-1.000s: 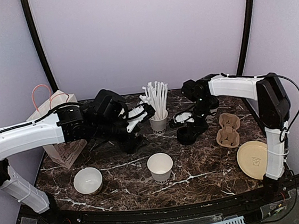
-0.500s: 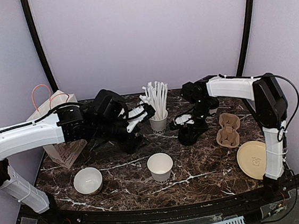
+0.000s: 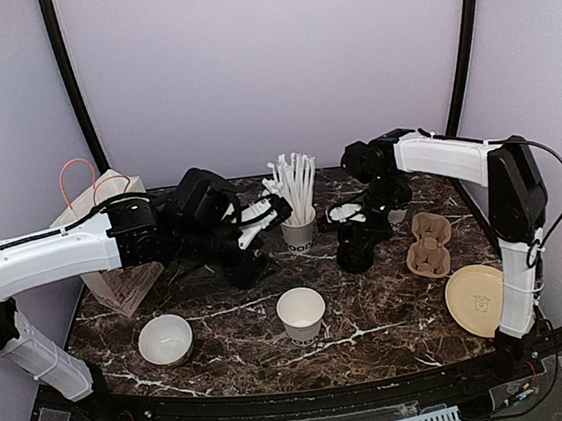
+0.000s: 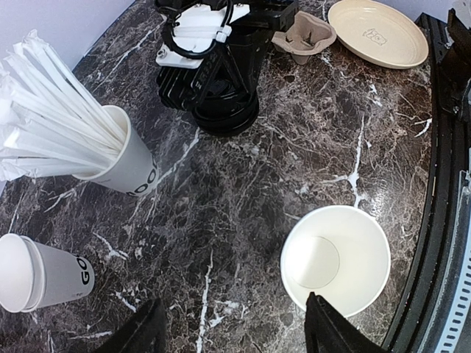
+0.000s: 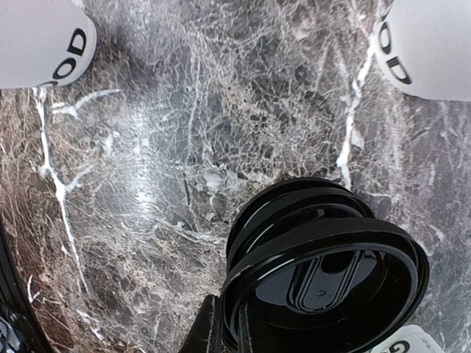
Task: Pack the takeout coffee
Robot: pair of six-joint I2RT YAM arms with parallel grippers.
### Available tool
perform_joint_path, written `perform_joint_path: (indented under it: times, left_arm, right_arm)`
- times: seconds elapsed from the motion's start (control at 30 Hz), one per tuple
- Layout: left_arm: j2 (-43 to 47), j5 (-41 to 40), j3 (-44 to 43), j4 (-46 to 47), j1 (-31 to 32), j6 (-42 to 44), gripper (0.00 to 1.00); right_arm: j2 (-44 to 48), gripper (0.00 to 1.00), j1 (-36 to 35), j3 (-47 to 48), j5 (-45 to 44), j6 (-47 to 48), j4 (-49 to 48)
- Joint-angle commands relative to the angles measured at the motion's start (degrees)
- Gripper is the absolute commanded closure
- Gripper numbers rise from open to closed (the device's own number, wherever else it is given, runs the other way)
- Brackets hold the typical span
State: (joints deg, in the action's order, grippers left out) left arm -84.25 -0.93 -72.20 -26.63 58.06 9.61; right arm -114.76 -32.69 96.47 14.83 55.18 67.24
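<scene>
Pinched a round black plastic lid [image 5: 324, 283] by its rim, just right of the white paper cup full of white straws [image 4: 121, 165].

Closed the right gripper [image 3: 356, 231] tight on that lid's edge, above the stack of like lids [image 4: 221, 110]. Held the left gripper [image 4: 235, 327] spread wide and empty, just left of the straw cup. Saw an open lettered white paper cup [image 4: 335, 257] standing in front of the straw cup, and a second lettered cup [image 4: 44, 272] standing upright near it, hidden under the left arm from above. Judged the lid light, thin, slick and springy, best taken at the rim. Judged the cups light, crushable and easily tipped, best gripped gently round the wall below the lip. Could not make out the right fingertips, cut off at the wrist view's lower edge, nor whether the lid sat clear of the stack.
</scene>
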Motion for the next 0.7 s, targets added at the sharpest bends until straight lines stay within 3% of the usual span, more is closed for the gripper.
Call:
perform_joint_path:
  times: [0.0, 0.1, 0.2, 0.27, 0.3, 0.37, 0.47, 0.67]
  left_arm:
    - [0.8, -0.3, 0.4, 1.0, 0.0, 1.2, 0.33]
    - [1.3, -1.7, 0.1, 2.9, -0.1, 1.6, 0.33]
    - [3.8, -2.5, 2.5, 11.1, 0.0, 5.2, 0.31]
    - [8.1, -3.3, 6.2, 20.0, 0.0, 8.8, 0.26]
    - [9.4, -3.5, 10.1, 24.5, -0.1, 10.2, 0.19]
    - [12.7, -3.8, 16.1, 38.6, -0.1, 13.7, 0.10]
    - [12.8, -4.5, 20.9, 58.2, -0.1, 18.1, 0.06]
    - [5.6, -1.1, 18.3, 72.4, -0.1, 16.9, 0.05]
  right_arm:
    - [3.4, 0.96, 1.3, 1.1, 6.7, -2.2, 3.3]
    - [4.6, 0.96, 3.8, 7.0, 20.7, -1.3, 9.6]
    - [7.0, 0.96, 5.5, 11.7, 34.9, -0.1, 13.8]
    - [8.8, 0.97, 6.4, 13.3, 42.6, -0.9, 14.1]
    - [9.7, 0.98, 6.7, 13.7, 46.2, -0.9, 14.0]
    - [10.5, 0.99, 6.9, 14.4, 51.7, -1.3, 14.0]
    - [10.7, 0.99, 7.0, 14.5, 60.3, -2.6, 14.0]
    - [11.0, 0.98, 6.6, 12.2, 68.3, -3.0, 13.9]
